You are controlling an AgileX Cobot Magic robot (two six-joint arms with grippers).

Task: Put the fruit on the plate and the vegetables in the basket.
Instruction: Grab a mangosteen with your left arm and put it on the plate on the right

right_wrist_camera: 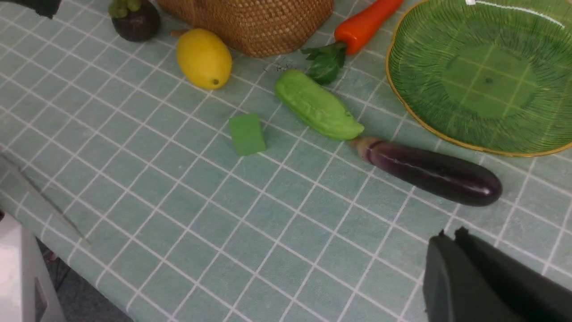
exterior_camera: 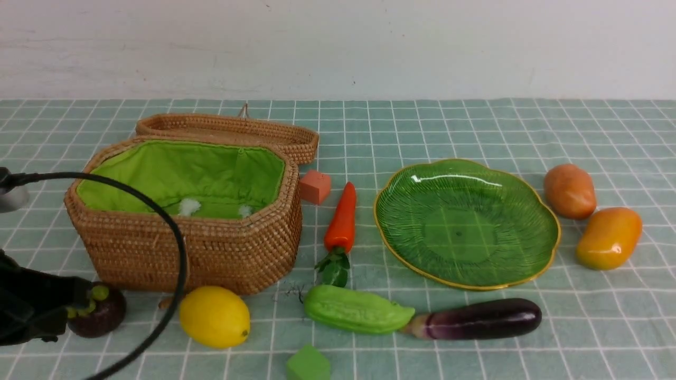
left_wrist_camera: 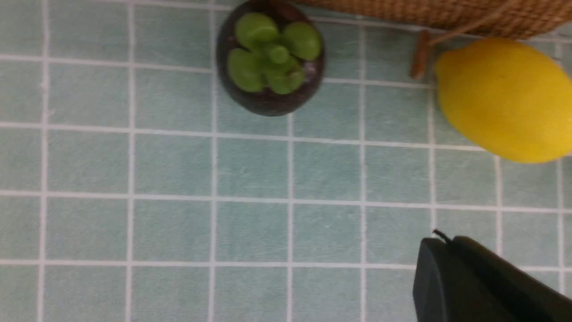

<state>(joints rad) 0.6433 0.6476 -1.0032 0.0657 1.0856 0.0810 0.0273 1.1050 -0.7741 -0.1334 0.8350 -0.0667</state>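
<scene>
We're looking across a worktop [exterior_camera: 475,338] spread with a pale teal cloth gridded in white, running back to a plain white wall [exterior_camera: 369,47]; in the right wrist view the cloth drops over the near edge beside something white [right_wrist_camera: 18,268] that we can't make out. On the left stands the basket [exterior_camera: 211,253], green lining showing and its lid [exterior_camera: 232,132] folded back behind it. The plate [exterior_camera: 465,221] sits right of centre. Between them lies the carrot [exterior_camera: 342,219], leaves toward us, with a salmon-pink cube [exterior_camera: 315,186] by its tip. Along the front we have the mangosteen [exterior_camera: 103,316], then the lemon [exterior_camera: 214,315] just in front of the basket, then the gourd [exterior_camera: 356,310] end to end with the eggplant [exterior_camera: 483,318], and a green cube [exterior_camera: 308,364] at the near edge. Right of the plate lie the potato [exterior_camera: 569,191] and the mango [exterior_camera: 608,237], side by side on the cloth. The left hand [left_wrist_camera: 451,268] hangs beside the mangosteen, fingers together, gripping nothing, and a black cable [exterior_camera: 174,232] arcs across the basket. The right hand [right_wrist_camera: 460,268] is above the cloth near the eggplant, fingers together too.
</scene>
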